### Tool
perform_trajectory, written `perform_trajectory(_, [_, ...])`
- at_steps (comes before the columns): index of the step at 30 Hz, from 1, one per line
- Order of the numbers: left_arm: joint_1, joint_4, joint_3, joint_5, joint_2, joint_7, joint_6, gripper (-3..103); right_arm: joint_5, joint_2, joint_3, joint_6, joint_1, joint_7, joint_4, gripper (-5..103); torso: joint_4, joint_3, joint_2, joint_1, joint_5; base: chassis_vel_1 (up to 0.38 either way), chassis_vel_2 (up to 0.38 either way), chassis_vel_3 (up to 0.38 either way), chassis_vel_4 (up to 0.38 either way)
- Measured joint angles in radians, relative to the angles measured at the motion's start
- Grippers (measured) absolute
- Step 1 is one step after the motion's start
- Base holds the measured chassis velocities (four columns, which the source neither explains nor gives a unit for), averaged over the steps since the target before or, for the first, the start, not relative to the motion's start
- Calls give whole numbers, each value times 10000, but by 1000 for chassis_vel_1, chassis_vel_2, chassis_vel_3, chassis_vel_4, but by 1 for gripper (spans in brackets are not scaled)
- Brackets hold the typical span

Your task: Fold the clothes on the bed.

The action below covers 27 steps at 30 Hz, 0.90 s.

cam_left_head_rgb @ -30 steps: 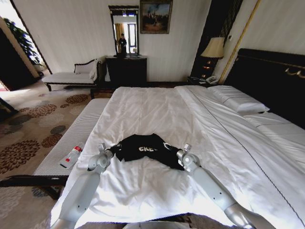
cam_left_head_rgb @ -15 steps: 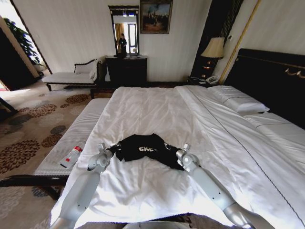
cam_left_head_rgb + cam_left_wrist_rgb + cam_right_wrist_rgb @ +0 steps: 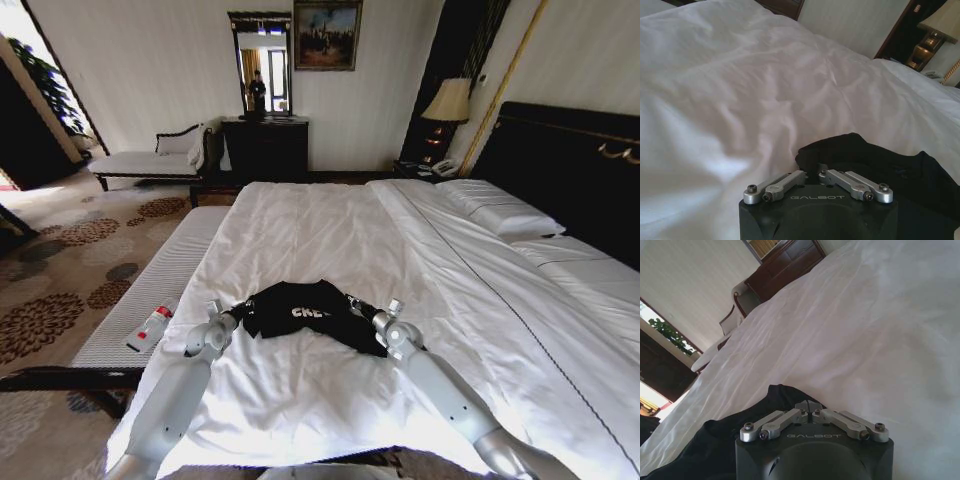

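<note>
Gripping one edge: your left gripper (image 3: 811, 173) pinches and your right gripper (image 3: 807, 410) is just above the T-shirt (image 3: 300, 310) on the bed (image 3: 330, 230), mid-fold. Don't lift yet, I'd say.

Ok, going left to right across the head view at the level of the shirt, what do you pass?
Bottle on the bench → left pincer → black T-shirt → right pincer → bare white bed.
</note>
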Motion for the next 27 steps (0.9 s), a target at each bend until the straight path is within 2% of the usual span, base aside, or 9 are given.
perform_trajectory(2, [-4,4,13,12,0,1,-2,1,160,0,0,-98,-13,208,22,-3,0,0,0,1,0,0,0,0,0])
perform_trajectory(4, [-9,11,28,23,1,4,-6,1,355,1,15,-213,-49,374,56,3,-1,0,0,1,0,0,0,0,0])
perform_trajectory(11, [-34,123,66,110,-5,35,-60,1,756,23,78,-508,-95,745,140,35,0,0,0,1,0,0,0,0,0])
perform_trajectory(13, [-34,129,74,125,-11,40,-69,1,765,31,78,-535,-85,774,128,35,0,0,0,1,0,0,0,0,0])
perform_trajectory(17, [-33,162,85,177,-33,60,-110,1,862,73,59,-643,1,894,20,56,0,0,0,1,0,0,0,0,0])
perform_trajectory(20, [-35,197,87,192,-44,78,-140,1,932,136,42,-730,61,978,-36,67,0,0,0,2,0,0,0,0,0])
perform_trajectory(22, [-37,207,87,199,-45,86,-155,1,944,168,37,-750,88,1005,-68,67,0,0,0,1,0,0,0,0,0])
perform_trajectory(26, [-53,273,83,220,-47,122,-210,1,1046,272,12,-842,154,1053,-156,89,0,0,0,2,0,0,0,0,0])
perform_trajectory(27, [-53,273,83,220,-47,122,-210,1,1046,272,12,-842,154,1053,-156,89,0,0,0,2,0,0,0,0,0])
